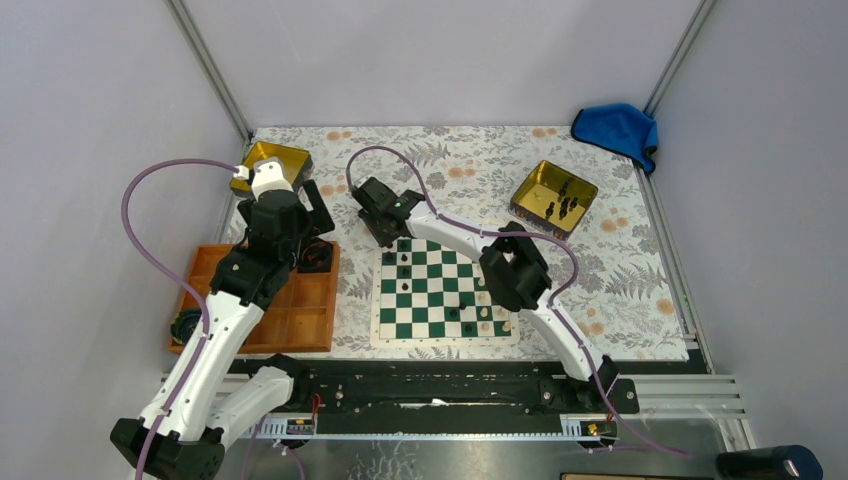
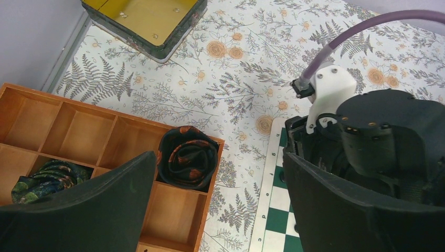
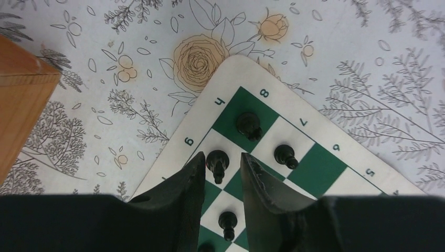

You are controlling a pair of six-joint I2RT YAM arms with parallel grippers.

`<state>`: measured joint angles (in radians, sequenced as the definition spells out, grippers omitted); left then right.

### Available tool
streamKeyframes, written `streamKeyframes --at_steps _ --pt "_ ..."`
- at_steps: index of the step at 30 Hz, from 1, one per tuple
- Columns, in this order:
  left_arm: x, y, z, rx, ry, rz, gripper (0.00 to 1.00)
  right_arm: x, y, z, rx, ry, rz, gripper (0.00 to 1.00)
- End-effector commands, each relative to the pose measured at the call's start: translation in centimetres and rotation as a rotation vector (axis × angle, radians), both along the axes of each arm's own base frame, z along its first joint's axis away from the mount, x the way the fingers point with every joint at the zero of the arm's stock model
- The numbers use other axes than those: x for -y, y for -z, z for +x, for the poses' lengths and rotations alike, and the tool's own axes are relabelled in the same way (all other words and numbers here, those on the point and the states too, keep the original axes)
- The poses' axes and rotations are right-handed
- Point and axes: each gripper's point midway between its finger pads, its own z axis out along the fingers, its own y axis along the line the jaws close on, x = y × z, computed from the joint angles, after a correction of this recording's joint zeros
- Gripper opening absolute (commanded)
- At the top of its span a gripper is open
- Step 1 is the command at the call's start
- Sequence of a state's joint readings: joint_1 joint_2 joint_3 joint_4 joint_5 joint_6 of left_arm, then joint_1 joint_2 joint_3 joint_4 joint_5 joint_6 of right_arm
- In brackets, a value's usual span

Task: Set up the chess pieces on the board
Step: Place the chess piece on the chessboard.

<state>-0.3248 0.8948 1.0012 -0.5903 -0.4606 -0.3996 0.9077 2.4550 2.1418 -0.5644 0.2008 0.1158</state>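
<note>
right end effector [image 3: 221, 156], fingers apart, straddles a black chess piece [image 3: 216, 160] by board [image 3: 325, 164] marks "g" and "8", hiding nearer squares; left end effector [image 2: 218, 155] gapes.

The board [image 1: 415, 320] is checked dark green and white inside a white border, with green letters and numbers along its edge. The chess pieces [image 3: 249, 125] on it are black and cream. The tablecloth [image 1: 460, 160] is off-white, printed with grey ferns and pale orange flowers. At 9 o'clock from the board, the wooden tray [image 1: 300, 325] is orange-brown. One rolled cloth [image 2: 187, 157] in it is black with rust-red swirls, and the second roll [image 2: 44, 178] is dark green and blue. At 2 and 10 o'clock, the tins [image 1: 540, 180] are gold inside. At 1 o'clock lies a blue rag [image 1: 617, 128]. The cables [image 1: 190, 161] are purple.
</note>
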Motion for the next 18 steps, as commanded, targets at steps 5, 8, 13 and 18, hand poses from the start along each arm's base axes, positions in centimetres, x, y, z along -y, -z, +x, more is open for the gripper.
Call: streamKeyframes --at_steps 5,8,13,18 --pt "0.2 -1.6 0.5 0.052 0.004 -0.006 0.99 0.1 -8.5 1.3 0.151 0.006 0.101 0.38" --pt "0.1 -1.9 0.4 0.060 0.003 -0.008 0.99 0.6 -10.0 1.2 0.175 0.015 0.117 0.37" --pt "-0.2 -2.0 0.4 0.057 -0.010 0.003 0.99 3.5 -14.0 2.0 0.291 0.109 0.122 0.38" --pt "0.0 -1.6 0.4 0.049 -0.006 -0.006 0.99 11.1 -17.6 5.0 0.362 0.344 0.123 0.39"
